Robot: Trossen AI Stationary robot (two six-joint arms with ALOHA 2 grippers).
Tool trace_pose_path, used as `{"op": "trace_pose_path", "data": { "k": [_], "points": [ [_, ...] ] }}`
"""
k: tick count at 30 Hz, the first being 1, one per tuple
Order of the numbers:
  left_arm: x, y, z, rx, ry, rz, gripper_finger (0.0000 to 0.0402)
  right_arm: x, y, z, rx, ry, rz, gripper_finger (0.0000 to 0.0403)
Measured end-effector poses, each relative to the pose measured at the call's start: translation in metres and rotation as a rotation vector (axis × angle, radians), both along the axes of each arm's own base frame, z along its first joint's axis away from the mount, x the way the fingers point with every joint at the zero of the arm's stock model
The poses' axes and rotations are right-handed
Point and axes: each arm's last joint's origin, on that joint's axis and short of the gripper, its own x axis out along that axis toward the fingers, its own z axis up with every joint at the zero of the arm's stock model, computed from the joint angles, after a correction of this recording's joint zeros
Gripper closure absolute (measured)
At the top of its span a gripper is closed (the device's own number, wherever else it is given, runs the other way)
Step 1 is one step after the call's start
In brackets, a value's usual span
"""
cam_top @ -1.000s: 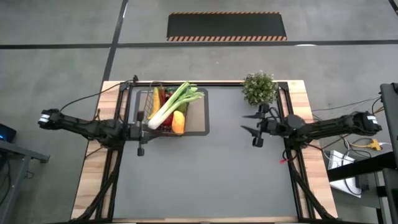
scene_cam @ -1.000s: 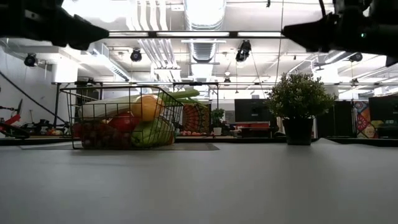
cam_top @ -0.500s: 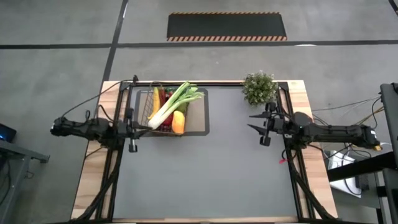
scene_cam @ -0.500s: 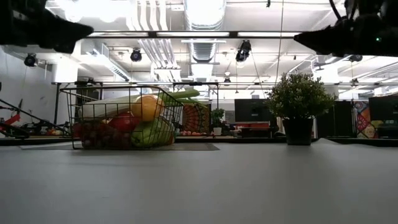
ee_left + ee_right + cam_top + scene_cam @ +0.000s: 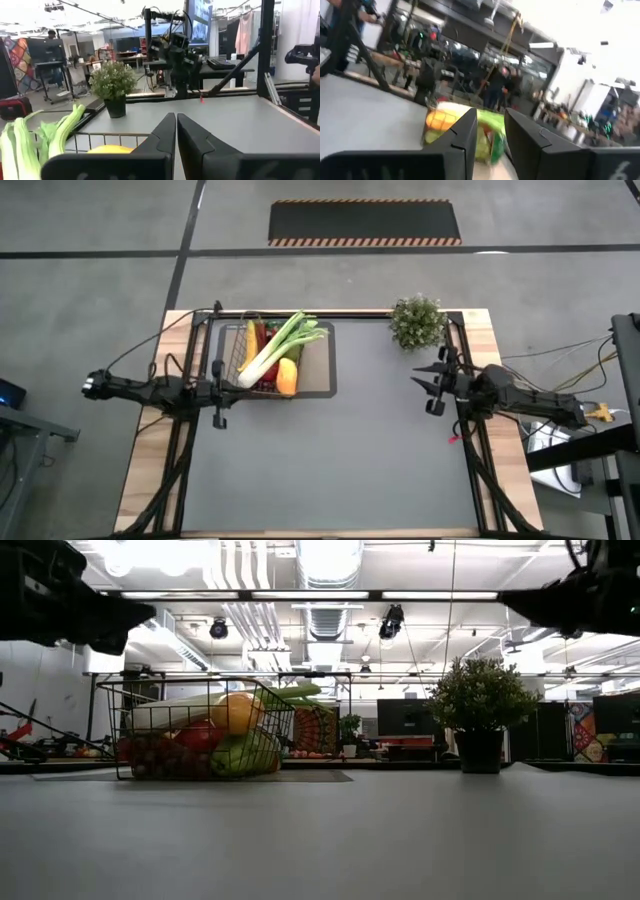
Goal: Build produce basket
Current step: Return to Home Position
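The dark wire basket (image 5: 262,360) stands on a tan mat (image 5: 325,376) at the table's far left. It is full of produce: a green-white leek (image 5: 275,348) lies slanted across the top, beside a yellow-orange fruit (image 5: 287,376), and red and green pieces (image 5: 205,745) show below. My left gripper (image 5: 228,386) hovers shut, level, just left of the basket's near corner, above the table (image 5: 176,120). My right gripper (image 5: 420,380) hovers at the table's right side, near the plant. It is slightly open with nothing between its fingers (image 5: 490,120) and points toward the basket (image 5: 462,131).
A bushy potted plant (image 5: 417,321) stands at the far right corner, just beyond my right gripper. The grey table top (image 5: 330,460) stretches between the arms and toward the near edge. Dark frame rails (image 5: 470,460) run along both sides.
My left gripper has drawn back a little toward the table's left edge and sunk lower. My right gripper has pulled back toward the right edge, and its fingers have come closer together. The basket and produce have stayed still.
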Motion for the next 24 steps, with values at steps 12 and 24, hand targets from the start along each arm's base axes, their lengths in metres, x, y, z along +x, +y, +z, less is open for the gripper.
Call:
{"op": "trace_pose_path", "data": {
  "k": [12,24],
  "points": [
    [0.0028,0.0000,-0.0043,0.015,0.048,0.022,0.0402,0.0061,-0.0055,-0.0089,0.035,0.104,-0.152,0.0328],
    [0.0058,-0.0006,-0.0088,0.026,0.097,0.023,0.0402,0.0073,-0.0057,-0.0103,0.034,0.122,-0.152,0.0314]
  ]
}}
